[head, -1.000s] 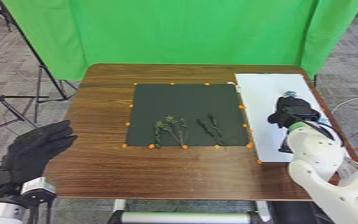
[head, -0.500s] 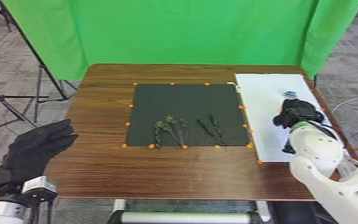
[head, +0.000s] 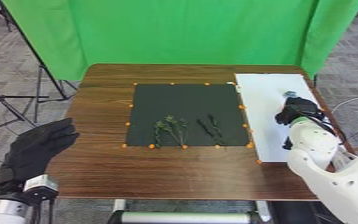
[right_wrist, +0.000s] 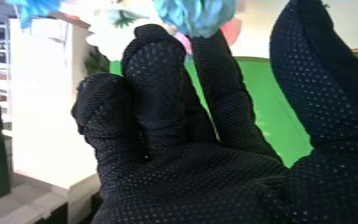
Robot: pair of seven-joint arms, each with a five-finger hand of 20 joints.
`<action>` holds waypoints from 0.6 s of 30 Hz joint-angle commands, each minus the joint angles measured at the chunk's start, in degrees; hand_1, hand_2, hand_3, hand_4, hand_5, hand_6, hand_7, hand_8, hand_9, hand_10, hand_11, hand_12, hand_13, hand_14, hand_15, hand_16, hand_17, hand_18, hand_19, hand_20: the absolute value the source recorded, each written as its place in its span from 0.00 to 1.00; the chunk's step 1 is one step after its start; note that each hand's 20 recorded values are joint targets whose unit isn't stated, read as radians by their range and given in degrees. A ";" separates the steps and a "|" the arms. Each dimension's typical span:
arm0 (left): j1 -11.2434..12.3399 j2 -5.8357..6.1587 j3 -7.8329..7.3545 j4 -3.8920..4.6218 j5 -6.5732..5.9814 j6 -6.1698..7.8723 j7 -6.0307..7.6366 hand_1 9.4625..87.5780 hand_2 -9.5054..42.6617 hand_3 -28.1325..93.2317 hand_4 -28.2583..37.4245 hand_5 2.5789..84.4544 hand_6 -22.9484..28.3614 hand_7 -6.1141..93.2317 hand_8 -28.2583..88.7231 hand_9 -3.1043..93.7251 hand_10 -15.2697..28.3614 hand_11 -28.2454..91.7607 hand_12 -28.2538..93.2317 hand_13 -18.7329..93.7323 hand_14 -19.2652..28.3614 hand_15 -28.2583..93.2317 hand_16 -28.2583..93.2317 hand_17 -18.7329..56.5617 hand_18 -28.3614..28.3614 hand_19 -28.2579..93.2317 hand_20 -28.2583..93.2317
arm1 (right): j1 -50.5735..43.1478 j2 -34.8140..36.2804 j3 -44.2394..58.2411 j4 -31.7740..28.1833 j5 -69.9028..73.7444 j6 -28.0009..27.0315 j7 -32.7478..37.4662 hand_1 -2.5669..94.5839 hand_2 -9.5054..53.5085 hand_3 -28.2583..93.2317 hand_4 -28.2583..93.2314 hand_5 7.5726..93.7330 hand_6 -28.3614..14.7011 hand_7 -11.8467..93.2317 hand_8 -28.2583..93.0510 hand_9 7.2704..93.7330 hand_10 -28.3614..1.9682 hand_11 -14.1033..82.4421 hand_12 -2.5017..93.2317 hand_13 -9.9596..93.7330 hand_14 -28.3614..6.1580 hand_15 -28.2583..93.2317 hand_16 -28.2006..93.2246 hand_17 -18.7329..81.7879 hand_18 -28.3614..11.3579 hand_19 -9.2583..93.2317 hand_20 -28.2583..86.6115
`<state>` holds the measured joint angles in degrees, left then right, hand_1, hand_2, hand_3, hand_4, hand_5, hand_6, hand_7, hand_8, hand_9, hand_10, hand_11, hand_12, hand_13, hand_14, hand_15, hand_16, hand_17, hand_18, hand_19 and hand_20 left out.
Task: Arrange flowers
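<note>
Movement since the earlier frame is slight: the right hand (head: pixel 299 108) has shifted a little to the right over the white board (head: pixel 262 102), while the left hand (head: pixel 35 150) is practically unmoved at the left side of the desk (head: pixel 180 175).

The right hand is wide, its fingers mostly extended and the thumb well apart, with nothing gripped. A pale blue flower (right_wrist: pixel 196 16) lies just beyond the fingertips, with a white flower (right_wrist: pixel 111 41) and a pink flower (right_wrist: pixel 232 31) close by. Contact with the blue one cannot be confirmed. Leafy stems (head: pixel 170 129) and darker stems (head: pixel 212 129) lie on the dark mat (head: pixel 162 100).

The step in hand is judged to be a grasp or adjustment of the blooms. Good practice would bring thumb and fingers in around one stalk, below the petals, and close gently; pressing on the heads could crush them. The neighbouring blooms warrant care, since a broad sweep might drag them along. Any lift should be slow, following confirmation that a single stalk is held.
</note>
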<state>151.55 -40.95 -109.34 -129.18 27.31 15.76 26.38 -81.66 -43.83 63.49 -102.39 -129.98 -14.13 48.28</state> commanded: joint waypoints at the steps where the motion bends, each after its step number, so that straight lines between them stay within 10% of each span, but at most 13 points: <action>1: 1.00 -0.13 -0.39 0.04 0.02 -0.36 0.23 0.23 0.28 0.91 0.20 0.56 0.71 0.24 0.16 0.44 0.86 0.51 0.31 0.41 1.00 0.75 0.11 0.12 0.92 0.72 0.31 | -5.43 -0.85 4.73 -1.59 2.63 -1.35 1.68 0.42 0.04 0.91 0.04 0.58 0.48 0.27 0.15 0.61 0.22 0.30 0.19 0.78 0.47 0.85 0.37 0.74 0.31 1.00 0.47; 18: 0.06 -0.64 -0.90 0.14 0.97 -1.22 -1.67 0.23 0.28 0.91 0.20 0.56 0.71 0.24 0.16 0.44 0.86 0.51 0.31 0.40 1.00 0.75 0.12 0.12 0.91 0.72 0.31 | -5.34 -1.67 2.12 -0.21 2.02 -0.03 3.85 0.50 0.00 0.90 0.02 0.61 0.48 0.29 0.15 0.75 0.29 0.35 0.20 0.85 0.59 0.82 0.39 0.80 0.37 1.00 0.50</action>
<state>151.22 -41.07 -109.71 -129.02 27.82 15.26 25.26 -85.79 -45.19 67.06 -103.85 -127.46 -14.68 50.95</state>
